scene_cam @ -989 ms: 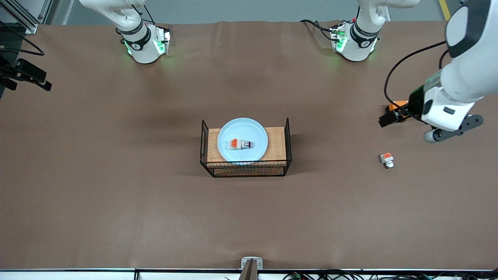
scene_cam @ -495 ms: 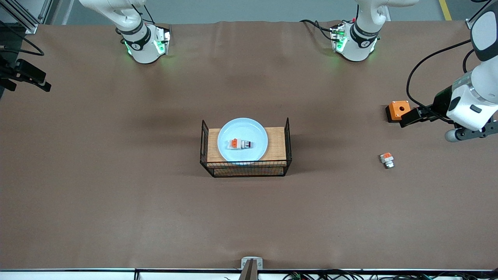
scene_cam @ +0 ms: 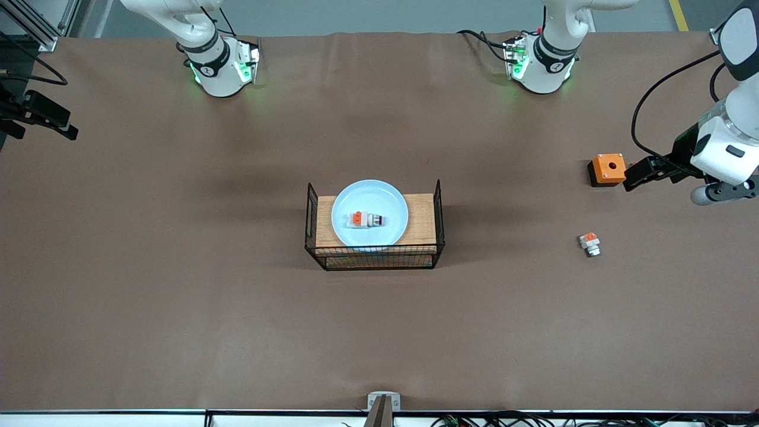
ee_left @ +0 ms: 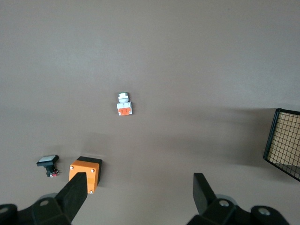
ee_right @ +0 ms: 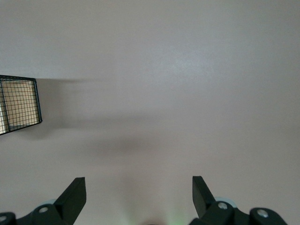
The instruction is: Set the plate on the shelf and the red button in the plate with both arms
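Pale blue plate [scene_cam: 369,212]: set on the wooden top of the wire rack [scene_cam: 437,220] at mid-tabletop, its rim reaching about to the top's front and back edges.

Red button [scene_cam: 367,220]: lying on its side in the plate, orange block toward the right arm's end of the tabletop. Both task items look placed.

Grey-capped part [scene_cam: 590,244]: loose on the tabletop toward the left arm's end, nearer the front camera than the orange box [scene_cam: 607,169]. A small black-and-white part [ee_left: 48,165] lies just beside the box, seen in the left wrist view only.

Left end effector [ee_left: 139,193]: over the tabletop beside the orange box, near the left arm's edge; fingers spread wide, holding nothing.

Right end effector [ee_right: 138,194]: fingers spread wide, empty, over bare tabletop near the rack; at the edge of the front view, arm waiting.

Risks, as judged:
- Left end effector hangs close to the orange box; a low sweep could knock it or the small part beside it.
- Plate leaves the rack's top bare at left and right; a nudge to the rack could slide it over the edge and roll the button out.
- Grey-capped part resembles the button and could be fetched in error.
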Robot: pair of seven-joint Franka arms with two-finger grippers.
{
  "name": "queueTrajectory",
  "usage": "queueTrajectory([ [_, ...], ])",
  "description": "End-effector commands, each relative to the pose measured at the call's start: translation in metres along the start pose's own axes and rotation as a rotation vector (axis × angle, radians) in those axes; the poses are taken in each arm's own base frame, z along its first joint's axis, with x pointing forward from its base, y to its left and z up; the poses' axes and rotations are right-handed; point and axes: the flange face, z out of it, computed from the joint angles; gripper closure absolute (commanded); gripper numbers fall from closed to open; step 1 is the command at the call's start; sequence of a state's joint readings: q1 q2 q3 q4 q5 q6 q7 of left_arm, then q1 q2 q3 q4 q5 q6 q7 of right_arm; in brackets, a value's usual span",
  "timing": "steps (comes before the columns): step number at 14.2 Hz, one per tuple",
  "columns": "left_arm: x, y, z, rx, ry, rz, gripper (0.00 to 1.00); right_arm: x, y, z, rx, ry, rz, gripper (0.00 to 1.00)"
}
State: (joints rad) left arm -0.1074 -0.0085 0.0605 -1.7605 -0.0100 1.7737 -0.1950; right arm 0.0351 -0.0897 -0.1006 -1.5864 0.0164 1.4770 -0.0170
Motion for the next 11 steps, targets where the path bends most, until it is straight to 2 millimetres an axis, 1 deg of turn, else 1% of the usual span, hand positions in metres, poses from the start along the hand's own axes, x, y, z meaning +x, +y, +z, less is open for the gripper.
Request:
queueTrajectory([
  [1, 0.000, -0.003, -0.025, 0.003, 0.058, 0.024, 0.01, -0.009, 0.003, -0.002, 0.002, 0.011, -0.010, 0.00],
  [2, 0.003, -0.002, -0.036, -0.001, 0.082, 0.024, 0.01, -0.009, 0.003, -0.003, 0.002, 0.012, -0.011, 0.00],
  [3, 0.005, -0.002, -0.044, -0.004, 0.097, 0.024, 0.01, -0.009, 0.003, -0.002, 0.002, 0.011, -0.010, 0.00],
  [7, 0.008, -0.003, -0.048, -0.004, 0.108, 0.023, 0.01, -0.009, 0.000, -0.002, 0.002, 0.006, -0.015, 0.00],
  [9, 0.009, -0.001, -0.055, -0.005, 0.122, 0.025, 0.00, -0.009, 0.000, -0.002, 0.002, 0.009, -0.017, 0.00],
  [11, 0.011, -0.001, -0.054, -0.003, 0.121, 0.025, 0.00, -0.008, -0.001, -0.002, 0.001, 0.012, -0.021, 0.00],
])
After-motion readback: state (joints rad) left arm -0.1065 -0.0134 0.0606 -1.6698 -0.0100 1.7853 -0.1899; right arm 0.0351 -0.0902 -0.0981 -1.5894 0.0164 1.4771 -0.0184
